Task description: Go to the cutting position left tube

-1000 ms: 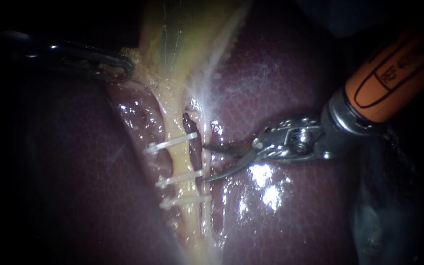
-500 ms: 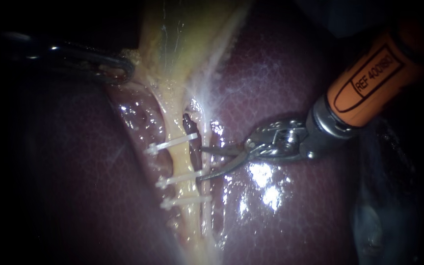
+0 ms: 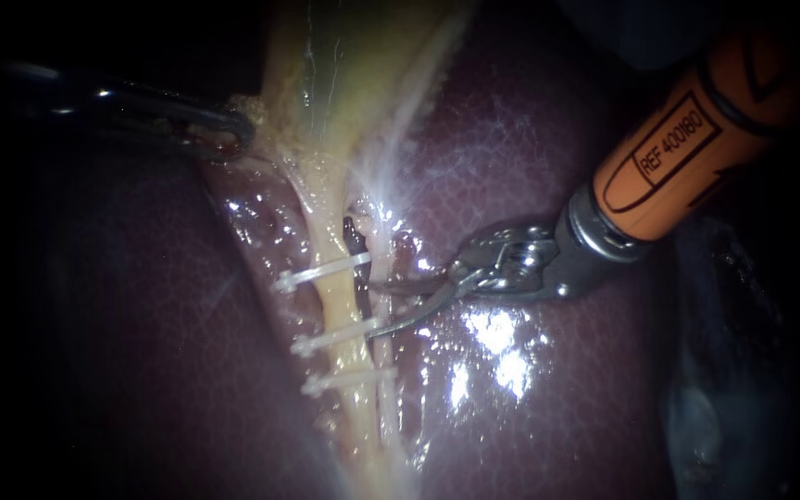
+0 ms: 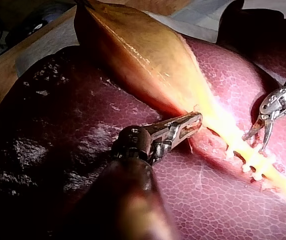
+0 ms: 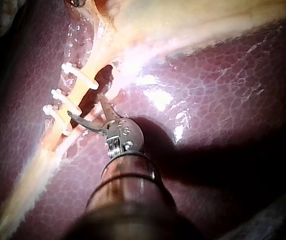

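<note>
Closer than a second ago, the right instrument (image 3: 369, 307) holds its blades open, tips just beside the left tube (image 3: 337, 296) between the upper two of three white clips (image 3: 321, 270). In the endoscope view, shadow nearly hides the left instrument (image 3: 226, 132) — its wrist view shows the jaws clamped on the gallbladder (image 4: 133, 50) edge, above a wooden worktop (image 4: 3, 62).

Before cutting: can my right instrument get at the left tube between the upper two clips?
Probably yes. The right instrument, jaws open, sits just short of the left tube, level with the gap between upper clip and middle clip. Only a thinner tube lies between.
</note>
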